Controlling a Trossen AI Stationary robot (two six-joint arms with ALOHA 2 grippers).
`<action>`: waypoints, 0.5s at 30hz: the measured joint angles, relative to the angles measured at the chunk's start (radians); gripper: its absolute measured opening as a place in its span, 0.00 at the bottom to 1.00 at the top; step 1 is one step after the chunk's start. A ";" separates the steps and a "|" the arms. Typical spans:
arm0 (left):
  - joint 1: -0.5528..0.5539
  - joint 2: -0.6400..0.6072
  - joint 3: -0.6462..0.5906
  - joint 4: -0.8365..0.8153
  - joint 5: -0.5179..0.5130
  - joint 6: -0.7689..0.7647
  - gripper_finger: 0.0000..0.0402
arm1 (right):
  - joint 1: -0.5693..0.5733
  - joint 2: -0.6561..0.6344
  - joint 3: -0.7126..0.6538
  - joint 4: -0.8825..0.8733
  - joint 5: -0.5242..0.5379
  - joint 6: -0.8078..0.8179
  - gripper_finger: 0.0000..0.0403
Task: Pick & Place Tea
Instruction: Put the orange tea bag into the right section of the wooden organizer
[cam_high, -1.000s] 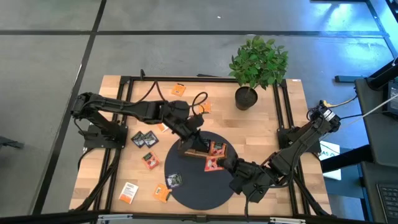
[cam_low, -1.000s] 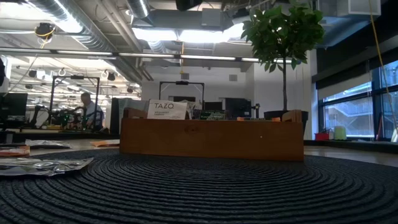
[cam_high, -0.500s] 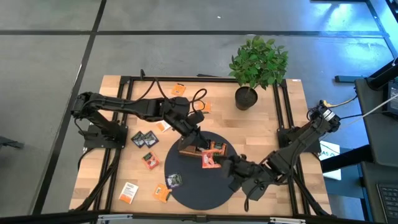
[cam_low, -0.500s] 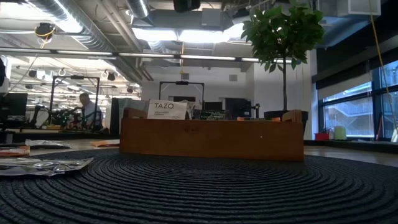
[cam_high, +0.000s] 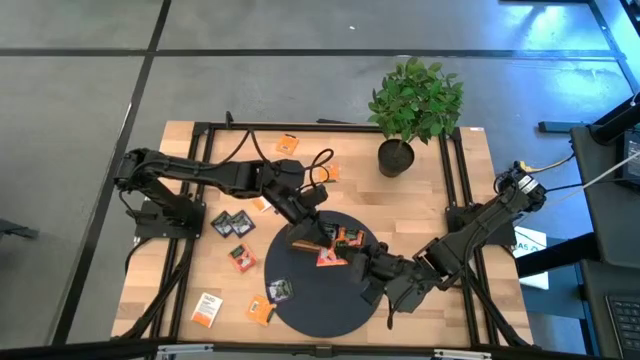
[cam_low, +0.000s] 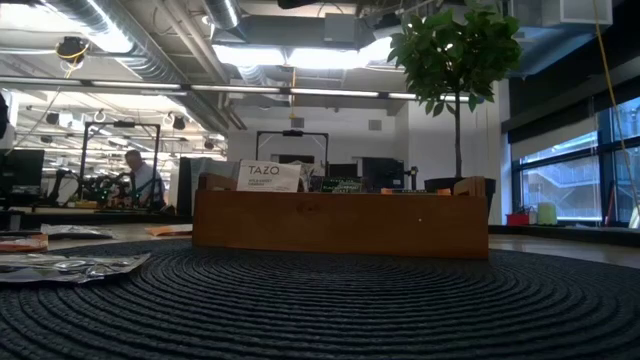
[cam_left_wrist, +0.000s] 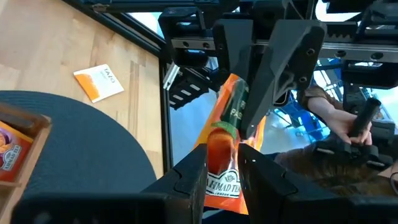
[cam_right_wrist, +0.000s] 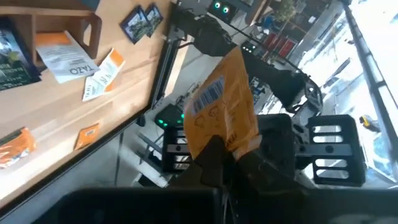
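I am holding one orange flat paper tea sachet (cam_left_wrist: 219, 144) up in the air. It hangs just beside the brown wooden tray (cam_low: 340, 225), on the side that faces my right arm. It is over the dark round woven mat (cam_high: 310, 300) that the tray sits on.

My right gripper (cam_right_wrist: 227, 155) is pressed together on one end of the sachet and has it pinched tight. My left gripper (cam_left_wrist: 222, 171) is at the other end, right up against it. I cannot tell if my left gripper has hold of it or not.

The sachet's long side runs from one gripper to the other, so the two grippers face each other with the sachet between them. The flat face of the sachet looks toward my left wrist camera.

My left gripper is the one closer to the tray. It sits almost over the tray, and my right gripper is a little farther out over the mat. So I think this is a pass from right to left. I think the left needs a sure hold before the right lets go. Then it is only a short way for the left to the tray.
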 joint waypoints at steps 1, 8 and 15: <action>0.000 0.000 0.000 0.000 0.002 0.000 0.21 | 0.000 0.000 0.000 0.006 -0.007 -0.012 0.03; 0.020 -0.005 0.000 -0.001 0.023 0.027 0.21 | 0.007 0.000 0.000 0.006 -0.065 -0.013 0.03; 0.027 -0.005 0.000 -0.002 0.112 0.057 0.21 | 0.008 0.000 0.000 0.006 -0.066 -0.011 0.03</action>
